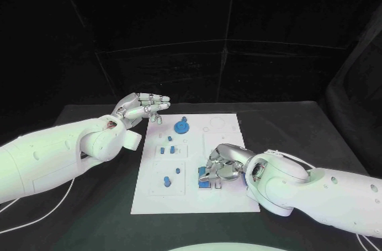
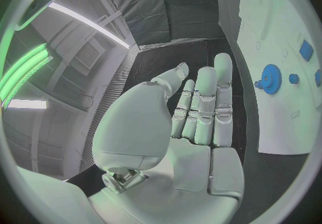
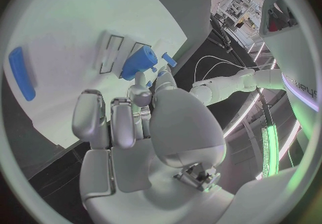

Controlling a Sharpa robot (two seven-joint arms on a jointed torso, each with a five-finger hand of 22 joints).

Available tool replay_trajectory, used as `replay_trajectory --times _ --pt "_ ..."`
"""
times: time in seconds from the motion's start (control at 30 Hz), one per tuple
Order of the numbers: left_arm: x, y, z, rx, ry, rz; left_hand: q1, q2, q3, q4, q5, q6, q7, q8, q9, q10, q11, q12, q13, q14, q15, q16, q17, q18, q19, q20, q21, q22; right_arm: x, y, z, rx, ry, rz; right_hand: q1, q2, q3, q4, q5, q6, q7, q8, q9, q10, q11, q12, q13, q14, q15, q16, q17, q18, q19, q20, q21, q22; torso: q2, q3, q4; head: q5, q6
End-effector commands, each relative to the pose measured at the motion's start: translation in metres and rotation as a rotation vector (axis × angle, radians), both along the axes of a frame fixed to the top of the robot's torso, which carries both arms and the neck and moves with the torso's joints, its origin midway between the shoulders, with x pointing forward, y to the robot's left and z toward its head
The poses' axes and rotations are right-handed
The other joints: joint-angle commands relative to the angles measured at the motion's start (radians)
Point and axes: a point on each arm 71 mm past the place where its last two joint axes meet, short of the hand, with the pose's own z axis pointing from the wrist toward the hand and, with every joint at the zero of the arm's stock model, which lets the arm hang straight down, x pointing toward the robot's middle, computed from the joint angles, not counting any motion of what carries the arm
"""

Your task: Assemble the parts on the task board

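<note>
My right hand (image 1: 225,165) low over white rectangular task board (image 1: 231,198), fingers curled round small blue block part (image 1: 205,183) at near edge, steadying it for seating. My left hand (image 1: 143,107) lifted off far-left corner, fingers close together, empty, keeping clear. Round blue gear part (image 1: 182,128) waits on board's far end.

— Look at that task board (image 1: 231,196): flat, matt white, like smooth plastic sheet.

— And the table (image 1: 318,124) under it, a dull black with a cloth-like look, no shine at all.

— Blue gear (image 1: 182,128) looks like moulded plastic, slightly glossy.

— Both arms are smooth white glossy shells; the right hand (image 1: 223,164) shows a satin, silvery metallic finish.
</note>
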Motion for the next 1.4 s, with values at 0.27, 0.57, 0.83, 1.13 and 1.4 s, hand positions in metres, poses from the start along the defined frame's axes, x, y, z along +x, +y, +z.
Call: replay_trajectory --times 0.27,0.57,0.83,1.13,1.4 --pt "0.0 -0.001 0.001 -0.009 0.0 -0.01 0.007 0.007 -0.002 -0.004 0.006 0.002 0.005 0.002 0.0 -0.011 0.003 0.004 -0.002 -0.009 0.001 -0.004 -0.005 0.015 -0.006 0.003 -0.007 -0.002 0.001 0.001 -0.005 -0.133 0.005 0.012 0.058 0.019 0.008 -0.036 0.003 0.017 -0.008 0.015 0.009 0.017 -0.005 0.02 0.016 0.056 -0.01 0.007 0.008 -0.006 0.009 -0.003 0.006 0.005 0.001 -0.001 0.0015 0.001 0.002" --pt "0.0 0.0 0.001 -0.008 0.001 -0.01 0.007 0.007 -0.002 -0.004 0.006 0.002 0.005 0.002 0.0 -0.011 0.003 0.004 -0.002 -0.009 0.001 -0.004 -0.005 0.015 -0.006 0.003 -0.007 -0.002 0.001 -0.002 -0.006 -0.199 -0.007 0.018 0.083 0.028 0.014 -0.054 -0.006 0.02 -0.011 0.017 0.012 0.022 -0.008 0.026 0.024 0.056 -0.013 0.009 0.012 -0.007 0.011 -0.005 0.007 0.007 0.002 0.0004 -0.0005 0.0 -0.002" --pt "0.0 0.001 0.001 -0.008 0.002 -0.009 0.007 0.007 -0.002 -0.004 0.006 0.002 0.005 0.002 0.0 -0.011 0.003 0.004 -0.002 -0.009 0.001 -0.004 -0.005 0.015 -0.006 0.003 -0.007 -0.002 -0.001 -0.006 -0.005 -0.189 -0.007 0.021 0.08 0.026 0.01 -0.053 -0.004 0.02 -0.01 0.017 0.013 0.022 -0.008 0.024 0.023 0.056 -0.013 0.009 0.011 -0.007 0.01 -0.006 0.007 0.007 0.003 0.0012 -0.0001 0.0 -0.003" --pt "0.0 0.001 0.001 -0.007 0.003 -0.009 0.007 0.007 -0.002 -0.004 0.006 0.002 0.005 0.002 0.0 -0.011 0.003 0.004 -0.002 -0.009 0.001 -0.004 -0.005 0.015 -0.006 0.003 -0.007 -0.002 -0.002 -0.01 -0.002 -0.146 -0.012 0.012 0.058 0.013 -0.009 -0.046 -0.004 0.011 -0.005 0.013 0.013 0.014 -0.004 0.004 0.009 0.053 -0.01 0.001 0.0 -0.006 0.005 -0.005 0.003 -0.001 0.002 0.0 0.0 -0.002 -0.004" --pt "-0.001 0.003 0.001 -0.006 0.003 -0.006 0.007 0.007 -0.002 -0.004 0.006 0.002 0.005 0.002 0.0 -0.011 0.003 0.004 -0.002 -0.009 0.001 -0.004 -0.005 0.015 -0.006 0.003 -0.007 -0.002 -0.002 -0.03 0.006 -0.006 -0.039 -0.054 0.05 0.023 -0.022 -0.036 0.046 -0.054 0.019 -0.032 -0.002 -0.016 0.015 -0.044 -0.023 0.05 0.005 -0.01 -0.013 -0.002 -0.008 0.007 -0.008 -0.019 0.001 -0.0002 -0.0008 -0.004 -0.002"
